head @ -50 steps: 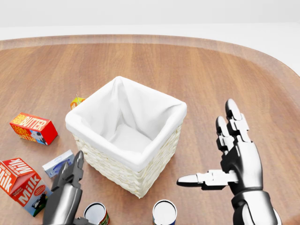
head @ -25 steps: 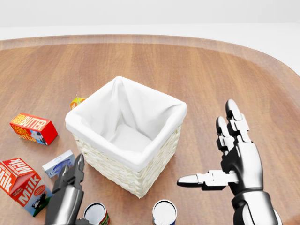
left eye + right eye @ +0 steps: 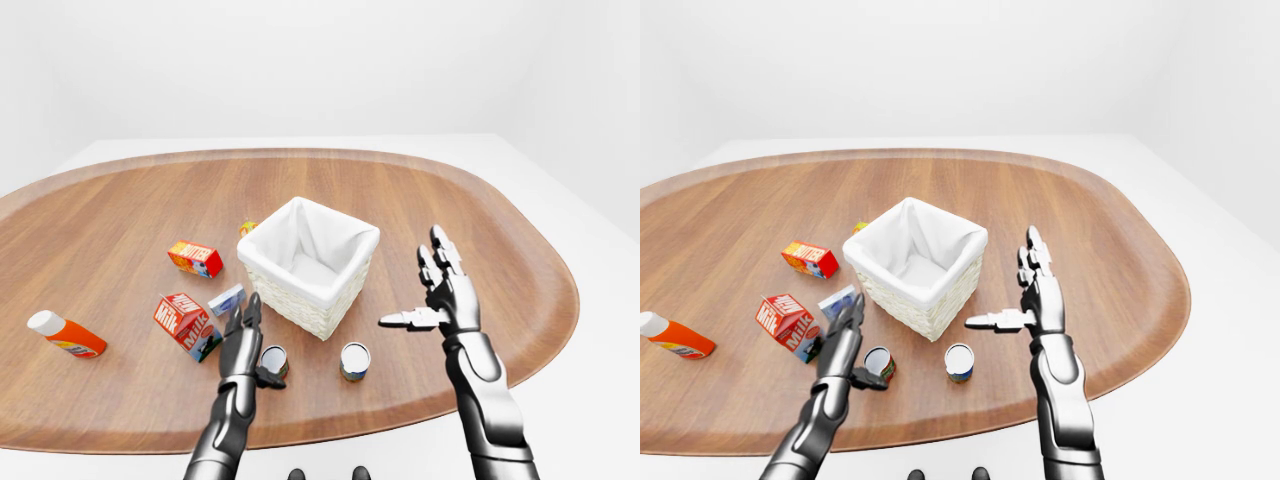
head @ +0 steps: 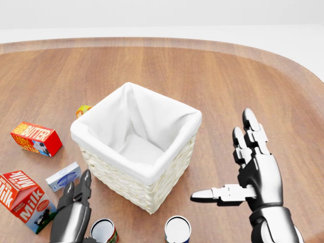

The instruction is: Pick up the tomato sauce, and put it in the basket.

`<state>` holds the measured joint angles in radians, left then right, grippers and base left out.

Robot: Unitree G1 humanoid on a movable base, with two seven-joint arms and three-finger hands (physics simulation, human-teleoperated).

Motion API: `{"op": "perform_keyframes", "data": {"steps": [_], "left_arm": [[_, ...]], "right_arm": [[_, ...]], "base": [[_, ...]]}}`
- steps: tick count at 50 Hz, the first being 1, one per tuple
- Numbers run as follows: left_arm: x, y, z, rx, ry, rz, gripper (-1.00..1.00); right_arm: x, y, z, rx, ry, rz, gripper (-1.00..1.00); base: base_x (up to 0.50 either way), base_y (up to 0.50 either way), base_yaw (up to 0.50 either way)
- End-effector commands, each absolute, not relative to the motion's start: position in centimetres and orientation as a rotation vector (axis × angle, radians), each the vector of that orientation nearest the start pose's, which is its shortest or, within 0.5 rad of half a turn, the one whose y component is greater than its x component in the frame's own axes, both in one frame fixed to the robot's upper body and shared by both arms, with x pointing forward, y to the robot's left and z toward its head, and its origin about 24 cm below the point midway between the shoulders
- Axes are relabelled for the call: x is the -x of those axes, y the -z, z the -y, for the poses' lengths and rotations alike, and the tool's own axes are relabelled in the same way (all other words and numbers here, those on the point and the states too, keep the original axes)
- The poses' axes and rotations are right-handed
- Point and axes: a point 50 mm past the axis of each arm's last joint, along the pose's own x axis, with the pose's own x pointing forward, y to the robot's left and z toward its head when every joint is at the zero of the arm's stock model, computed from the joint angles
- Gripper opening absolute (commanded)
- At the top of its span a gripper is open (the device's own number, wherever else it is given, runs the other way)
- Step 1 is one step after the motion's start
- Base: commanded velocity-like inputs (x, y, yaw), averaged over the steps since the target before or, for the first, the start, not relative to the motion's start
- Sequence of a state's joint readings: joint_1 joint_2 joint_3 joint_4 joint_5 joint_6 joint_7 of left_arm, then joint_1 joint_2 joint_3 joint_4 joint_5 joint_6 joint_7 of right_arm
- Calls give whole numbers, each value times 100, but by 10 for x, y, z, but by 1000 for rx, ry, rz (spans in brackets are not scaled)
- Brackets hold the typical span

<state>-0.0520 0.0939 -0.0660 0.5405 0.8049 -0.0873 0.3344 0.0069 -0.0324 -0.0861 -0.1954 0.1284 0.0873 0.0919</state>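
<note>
One big brown wooden table (image 3: 120, 210) holds everything. In the middle stands one white basket (image 3: 308, 263) with a white cloth inside.

Two cans sit below the basket in the left-eye view. One can with a red label (image 3: 273, 361) is the tomato sauce, and it stands on the table just beside the left hand (image 3: 240, 340). The other can (image 3: 354, 360) has a blue label and stands a little to its right.

There is one red milk box (image 3: 186, 324), one red butter box (image 3: 194, 258), and one small pale blue box (image 3: 227, 299). One orange bottle (image 3: 64, 335) with a white cap lies far on the left. One small yellow thing (image 4: 83, 110) peeks out behind the basket.

The robot has two hands. The left hand has loose fingers with its thumb near the red can, holding nothing. The right hand (image 3: 446, 295) is spread wide, fingers up, holding nothing.
</note>
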Motion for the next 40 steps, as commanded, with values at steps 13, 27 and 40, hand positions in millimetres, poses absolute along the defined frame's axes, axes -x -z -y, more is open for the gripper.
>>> {"op": "perform_keyframes", "data": {"steps": [13,27,40], "left_arm": [[-235,58,-162,-956,-22,-237,100],[-236,64,-161,-973,-22,-253,100],[-232,61,-159,-959,-12,-240,100]], "right_arm": [[-250,-75,168,-87,-29,97,100],[-249,-76,168,-89,-31,104,100],[-251,-75,168,-90,-32,97,100]], "base": [[0,0,0],[0,0,0],[0,0,0]]}}
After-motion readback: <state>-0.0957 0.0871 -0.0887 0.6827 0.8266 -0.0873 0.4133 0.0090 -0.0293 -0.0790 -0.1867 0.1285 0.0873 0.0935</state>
